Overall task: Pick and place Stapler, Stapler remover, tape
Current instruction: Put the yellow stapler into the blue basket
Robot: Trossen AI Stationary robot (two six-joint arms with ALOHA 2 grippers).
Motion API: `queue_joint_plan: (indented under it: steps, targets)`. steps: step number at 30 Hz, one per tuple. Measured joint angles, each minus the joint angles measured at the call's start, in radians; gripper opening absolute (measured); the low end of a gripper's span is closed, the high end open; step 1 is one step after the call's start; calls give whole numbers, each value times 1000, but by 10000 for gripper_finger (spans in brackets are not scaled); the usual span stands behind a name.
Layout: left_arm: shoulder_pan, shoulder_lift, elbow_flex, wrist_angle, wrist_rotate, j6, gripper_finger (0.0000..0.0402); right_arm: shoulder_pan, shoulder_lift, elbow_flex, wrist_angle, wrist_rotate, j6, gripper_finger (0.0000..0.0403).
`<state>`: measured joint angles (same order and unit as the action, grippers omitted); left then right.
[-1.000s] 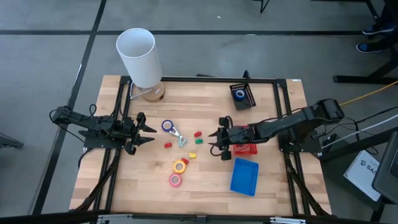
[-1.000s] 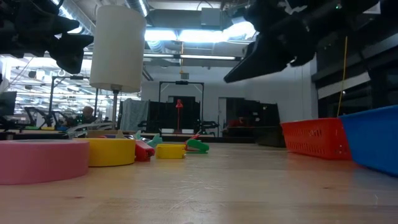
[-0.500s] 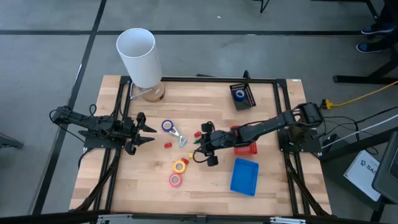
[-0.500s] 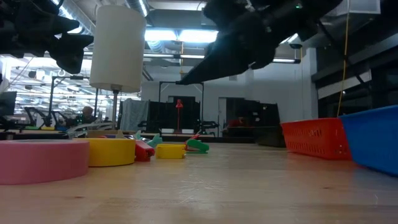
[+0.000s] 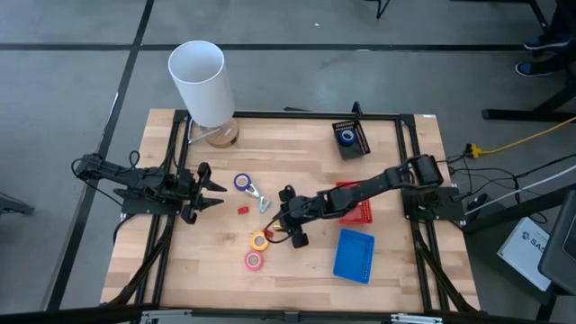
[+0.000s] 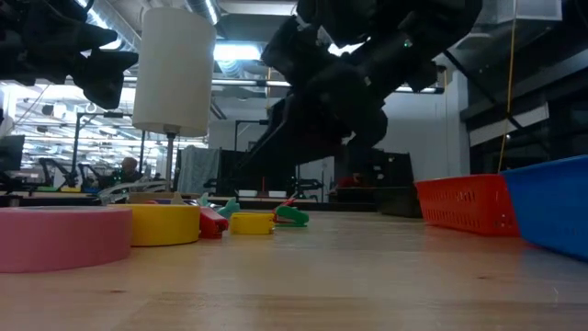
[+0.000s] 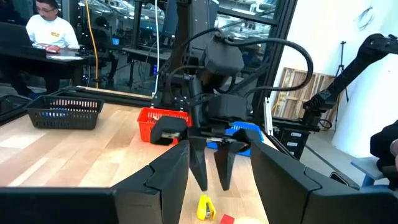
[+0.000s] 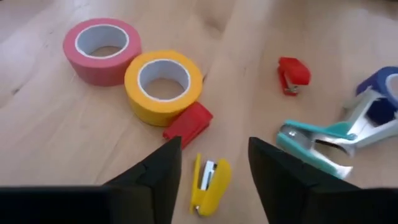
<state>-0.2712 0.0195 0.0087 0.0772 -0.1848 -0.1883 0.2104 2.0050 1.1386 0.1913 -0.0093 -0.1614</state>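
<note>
My right gripper (image 5: 279,222) hangs open over the middle of the table, fingers pointing down, just right of the yellow tape roll (image 5: 260,240). In the right wrist view its fingers (image 8: 214,171) stand on either side of a small yellow stapler (image 8: 208,180) without touching it. A red stapler (image 8: 188,124) lies against the yellow tape (image 8: 163,84), and the pink tape (image 8: 102,50) lies flat beside it. The teal stapler remover (image 8: 317,146) and a blue tape roll (image 8: 382,99) lie farther off. My left gripper (image 5: 216,193) waits open at the table's left.
A red basket (image 5: 355,211) and a blue basket (image 5: 354,256) sit right of my right gripper. A black basket (image 5: 351,139) at the far right holds another blue tape roll. A tall white cylinder (image 5: 202,81) stands at the far left corner. A small red stapler (image 5: 243,210) lies left of the remover.
My right arm has swung from beside the red basket toward the table's left and slightly toward its near edge, coming lower over the small staplers beside the yellow tape.
</note>
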Motion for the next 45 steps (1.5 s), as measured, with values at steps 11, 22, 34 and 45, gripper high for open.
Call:
queue_joint_plan:
  steps: [11,22,34,45]
  targets:
    - [0,0,0,0,0,0,169,0,58,0,-14,-2,75,263]
    - [0,0,0,0,0,0,169,1,89,0,-11,12,83,207]
    - [0,0,0,0,0,0,169,-1,74,33,-97,13,80,53]
    - [0,0,0,-1,0,0,169,20,-103,60,-293,8,104,65]
